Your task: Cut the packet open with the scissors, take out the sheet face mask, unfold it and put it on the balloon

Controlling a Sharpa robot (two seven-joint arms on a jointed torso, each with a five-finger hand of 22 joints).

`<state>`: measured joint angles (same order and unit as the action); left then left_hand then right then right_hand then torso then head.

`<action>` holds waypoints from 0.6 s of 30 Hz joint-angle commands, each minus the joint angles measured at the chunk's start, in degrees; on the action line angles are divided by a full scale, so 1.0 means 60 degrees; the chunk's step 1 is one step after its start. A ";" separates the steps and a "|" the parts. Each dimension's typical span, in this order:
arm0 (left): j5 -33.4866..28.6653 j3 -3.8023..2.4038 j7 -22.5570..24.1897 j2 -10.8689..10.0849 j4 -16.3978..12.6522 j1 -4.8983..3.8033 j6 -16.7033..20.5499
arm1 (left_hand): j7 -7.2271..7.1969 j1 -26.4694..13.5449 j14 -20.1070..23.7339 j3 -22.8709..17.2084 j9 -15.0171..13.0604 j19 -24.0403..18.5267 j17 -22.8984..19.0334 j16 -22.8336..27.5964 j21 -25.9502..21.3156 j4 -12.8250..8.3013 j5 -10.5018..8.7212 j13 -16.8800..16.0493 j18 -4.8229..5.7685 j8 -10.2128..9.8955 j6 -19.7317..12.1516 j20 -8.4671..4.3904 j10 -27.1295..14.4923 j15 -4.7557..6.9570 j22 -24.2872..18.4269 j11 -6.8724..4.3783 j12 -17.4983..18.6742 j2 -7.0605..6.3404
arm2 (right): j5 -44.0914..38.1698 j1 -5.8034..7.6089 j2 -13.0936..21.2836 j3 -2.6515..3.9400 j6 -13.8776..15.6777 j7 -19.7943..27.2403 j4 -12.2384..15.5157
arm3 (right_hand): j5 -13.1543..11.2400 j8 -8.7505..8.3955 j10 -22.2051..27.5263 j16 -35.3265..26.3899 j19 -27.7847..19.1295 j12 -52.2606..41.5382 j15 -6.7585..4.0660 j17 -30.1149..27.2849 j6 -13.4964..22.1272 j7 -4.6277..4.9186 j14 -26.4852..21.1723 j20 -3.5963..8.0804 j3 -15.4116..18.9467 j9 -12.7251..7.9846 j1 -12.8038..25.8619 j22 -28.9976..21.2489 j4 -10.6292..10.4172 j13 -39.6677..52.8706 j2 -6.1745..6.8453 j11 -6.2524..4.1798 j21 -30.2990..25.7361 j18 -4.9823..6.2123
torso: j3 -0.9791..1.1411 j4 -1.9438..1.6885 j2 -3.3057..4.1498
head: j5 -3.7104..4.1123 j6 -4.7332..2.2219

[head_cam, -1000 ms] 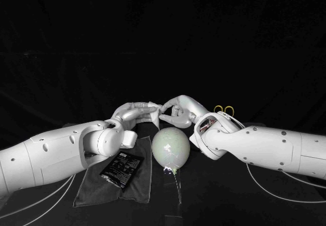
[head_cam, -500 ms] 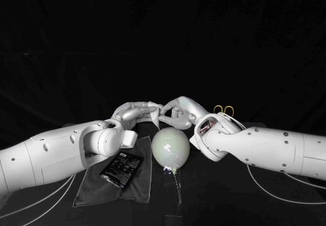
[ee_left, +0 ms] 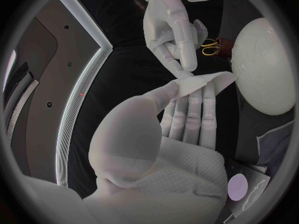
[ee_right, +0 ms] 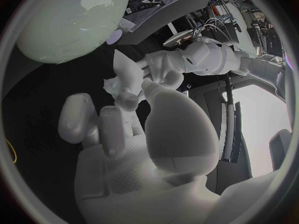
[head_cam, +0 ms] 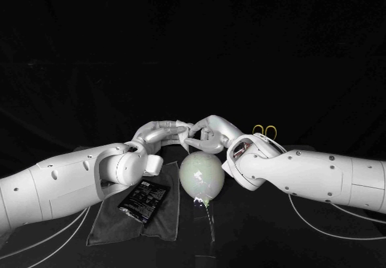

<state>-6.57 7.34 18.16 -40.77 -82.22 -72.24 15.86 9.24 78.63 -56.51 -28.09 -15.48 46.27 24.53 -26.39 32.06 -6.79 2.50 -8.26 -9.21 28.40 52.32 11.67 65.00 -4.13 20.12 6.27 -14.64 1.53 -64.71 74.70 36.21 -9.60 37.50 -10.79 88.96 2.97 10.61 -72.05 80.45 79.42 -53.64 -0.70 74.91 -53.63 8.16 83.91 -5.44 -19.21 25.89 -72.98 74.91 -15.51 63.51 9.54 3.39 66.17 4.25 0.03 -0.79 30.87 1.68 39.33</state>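
Note:
The pale green balloon [head_cam: 201,174] lies on the table in the middle. Just behind and above it my left hand [head_cam: 161,133] and right hand [head_cam: 211,133] meet fingertip to fingertip. Between them is the folded white sheet face mask [ee_left: 209,79]. My left hand [ee_left: 187,119] holds it between thumb and fingers, and my right hand [ee_left: 171,30] pinches its edge from the other side. In the right wrist view the mask [ee_right: 122,72] stands as a small white peak at the fingertips, near the balloon [ee_right: 69,20]. The black packet [head_cam: 145,201] lies on a dark cloth [head_cam: 133,226].
Scissors with yellow handles [head_cam: 265,130] lie behind my right forearm, also seen as scissors [ee_left: 211,46] beside the balloon [ee_left: 264,64]. The cloth lies left of the balloon. White cables trail over the table at both front corners.
A second ago a flap of the mask hung down between the hands. It still hangs there now, and my right hand has edged closer to the left.

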 commanded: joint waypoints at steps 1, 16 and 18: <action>0.0115 -0.0014 0.0101 0.0033 -0.0034 -0.0012 -0.0110 | 0.0040 -0.0012 0.0013 -0.0065 -0.0002 -0.0072 -0.0014 0.0066 -0.0038 -0.0005 0.0053 0.0008 -0.0125 0.0019 0.0036 -0.0024 0.0069 -0.0047 0.0004 -0.0011 0.0030 -0.0045 | 0.0082 -0.0002 -0.0078 0.0010 -0.0214 -0.0241 -0.0120 | 0.0012 -0.0084 0.0132 -0.0089 -0.0109 0.0087 0.0047 0.0564 0.0102 0.0024 0.0229 -0.0028 0.0077 -0.0030 0.0122 0.1327 -0.0098 -0.0066 0.0021 0.0024 -0.0145 0.0114 | 0.0016 -0.0005 0.0011 | -0.0035 0.0006; 0.0147 -0.0013 0.0010 0.0035 -0.0063 -0.0012 -0.0527 | 0.0460 -0.0618 0.0702 -0.0411 0.0347 -0.0576 -0.0386 0.0822 -0.0750 0.0646 0.0053 0.0752 -0.0115 -0.0799 -0.0730 0.0363 -0.1207 -0.0540 -0.0473 0.0567 0.1346 -0.0334 | 0.0244 -0.0002 -0.0140 0.0013 -0.0223 -0.0146 -0.0147 | 0.0013 -0.0136 0.0212 -0.0122 -0.0151 0.0116 0.0074 0.0518 0.0182 0.0051 0.0195 -0.0051 0.0227 -0.0073 0.0189 0.1311 -0.0156 -0.0113 0.0036 0.0053 -0.0234 0.0128 | -0.0004 0.0012 -0.0008 | 0.0006 -0.0005; 0.0148 -0.0013 -0.0004 0.0035 -0.0066 -0.0012 -0.0614 | 0.0479 -0.0734 0.0767 -0.0425 0.0392 -0.0611 -0.0449 0.0943 -0.0926 0.0795 0.0047 0.0787 -0.0135 -0.0880 -0.0733 0.0451 -0.1289 -0.0587 -0.0603 0.0600 0.1479 -0.0404 | 0.0269 -0.0001 -0.0142 0.0013 -0.0204 -0.0157 -0.0176 | 0.0011 -0.0155 0.0234 -0.0131 -0.0167 0.0114 0.0083 0.0505 0.0211 0.0062 0.0184 -0.0060 0.0281 -0.0087 0.0216 0.1305 -0.0165 -0.0121 0.0038 0.0064 -0.0268 0.0133 | -0.0002 0.0008 -0.0003 | 0.0009 -0.0010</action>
<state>-6.01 7.31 18.01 -40.72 -82.42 -72.25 14.68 11.99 74.25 -51.95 -30.56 -13.14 42.45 21.85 -20.74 26.50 -1.91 2.67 -3.55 -9.21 23.22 48.08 14.26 57.43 -7.78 16.52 9.93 -5.80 -0.76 -63.23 74.67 35.52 -9.59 36.92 -12.05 87.83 2.97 9.88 -71.01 80.00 78.66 -53.15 -0.58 74.95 -52.78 8.57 84.02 -5.75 -17.62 25.43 -72.29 74.95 -16.47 62.80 9.72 3.79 64.66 3.88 0.02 -0.70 30.83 1.70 39.29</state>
